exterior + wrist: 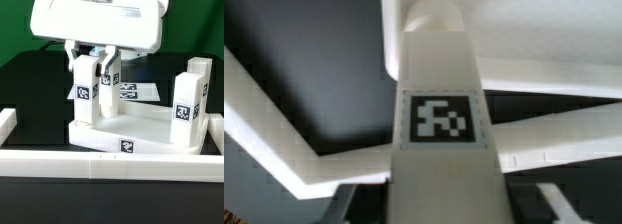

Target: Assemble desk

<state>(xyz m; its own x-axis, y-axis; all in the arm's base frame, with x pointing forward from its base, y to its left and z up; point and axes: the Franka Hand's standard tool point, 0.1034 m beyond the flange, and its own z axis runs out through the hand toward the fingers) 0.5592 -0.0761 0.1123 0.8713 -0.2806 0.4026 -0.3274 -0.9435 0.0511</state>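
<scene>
Claw (97,72) grips an upright white tagged leg (84,92) on the white desk top (150,137).

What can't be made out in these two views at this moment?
- Gripper: the exterior view shows its fingers around a white leg; actual contact isn't clear.
- Leg's foot in the desk top: seating unclear in the exterior view; blurred in the wrist view.
- Marker board: mostly hidden behind the legs.

I work at a lab test bench: a black table (30,85) fenced by white border rails (60,160), with a marker board (140,92) of printed tags.
</scene>
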